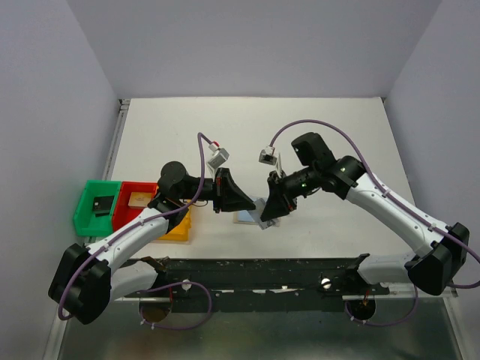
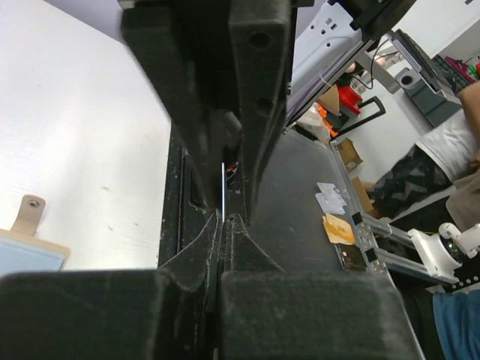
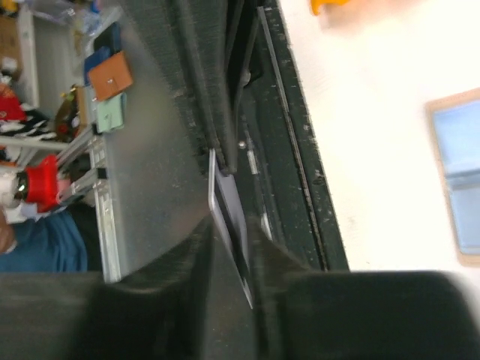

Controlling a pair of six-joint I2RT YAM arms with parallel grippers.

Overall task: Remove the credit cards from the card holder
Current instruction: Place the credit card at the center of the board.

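Note:
My left gripper [image 1: 250, 202] [image 2: 223, 219] is shut on a thin silvery-white credit card [image 2: 223, 187], seen edge-on in the left wrist view. The same card [image 3: 229, 217] stands tilted between my right gripper's [image 1: 266, 215] [image 3: 231, 225] fingers, whose jaws are slightly apart around it. Both grippers meet tip to tip above the table. The card holder [image 1: 249, 218] lies open below them, with light-blue panels and a tan border. It also shows in the left wrist view [image 2: 22, 251] and the right wrist view [image 3: 459, 172].
Three bins stand at the left. A green bin [image 1: 84, 217] holds a black card [image 1: 101, 202], a red bin [image 1: 129, 216] holds an orange-gold card [image 1: 139, 199], and a yellow bin [image 1: 178, 229] is partly under my left arm. The black rail [image 1: 247, 266] runs along the near edge.

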